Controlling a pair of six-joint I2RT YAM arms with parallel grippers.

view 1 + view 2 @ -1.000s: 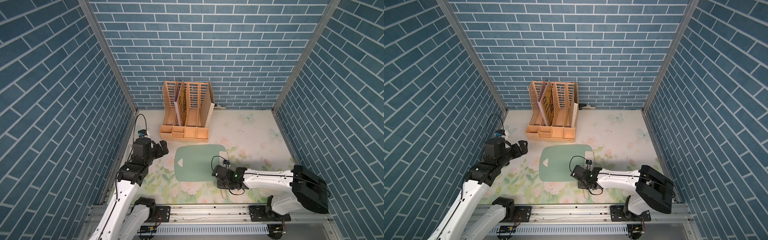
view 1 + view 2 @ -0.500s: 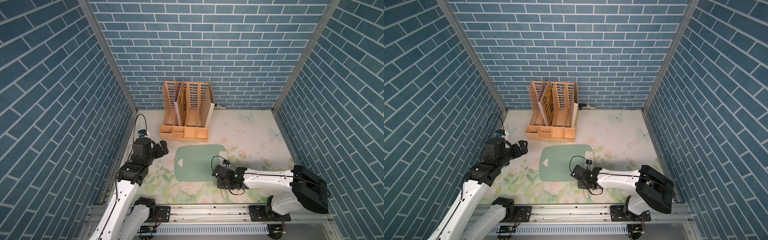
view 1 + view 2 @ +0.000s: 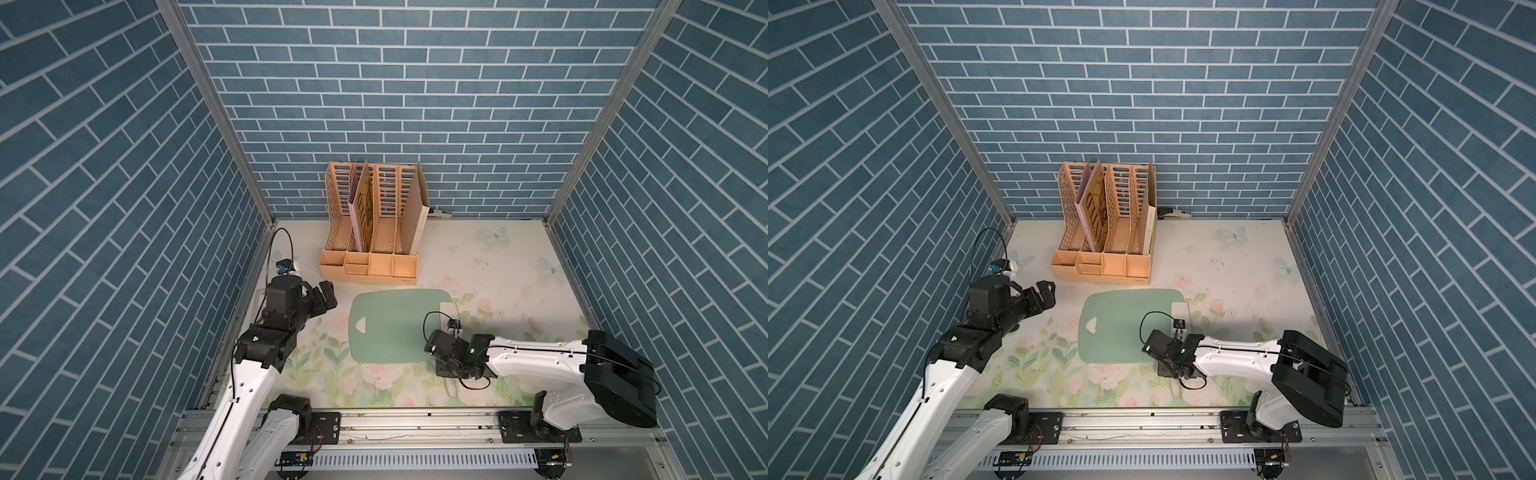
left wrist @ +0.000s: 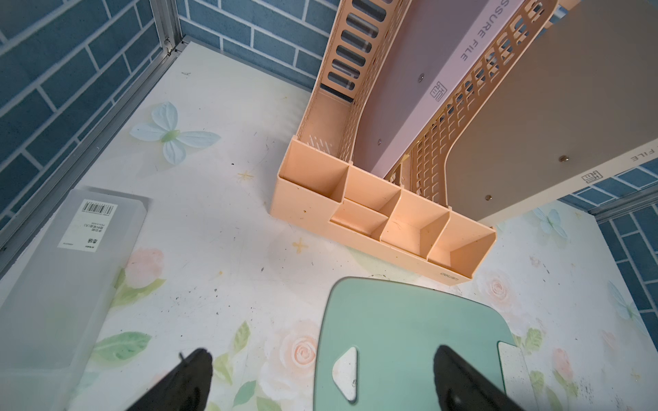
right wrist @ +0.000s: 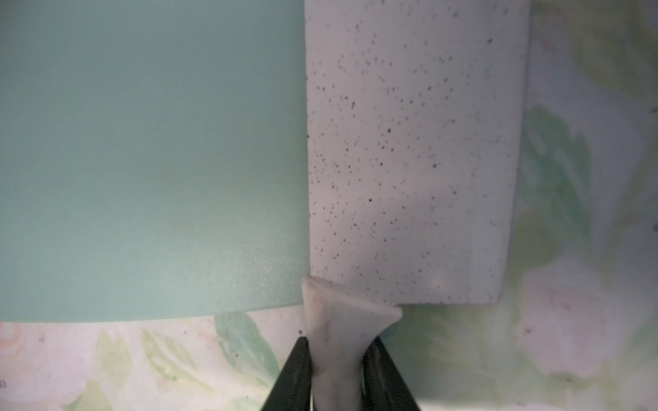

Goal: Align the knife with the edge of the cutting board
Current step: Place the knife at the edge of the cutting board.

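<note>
- Blue brick walls (image 3: 415, 104) close in a floral desk (image 3: 498, 257). A rack (image 3: 370, 266) stands at the back, and the board (image 3: 395, 328) lies flat in front of it.
- We find the knife (image 5: 409, 160) with its blade flat over the board's right short side, part on the board and part on the desk. Its handle points toward the robot's base.
- The right gripper (image 5: 338, 352) is clamped on the handle. The left gripper (image 4: 324, 352) hangs spread wide and empty above the desk, left of the board.
- In both top views the right arm hides most of the knife. We see a box (image 4: 71, 267) clearly only from the left wrist.
</note>
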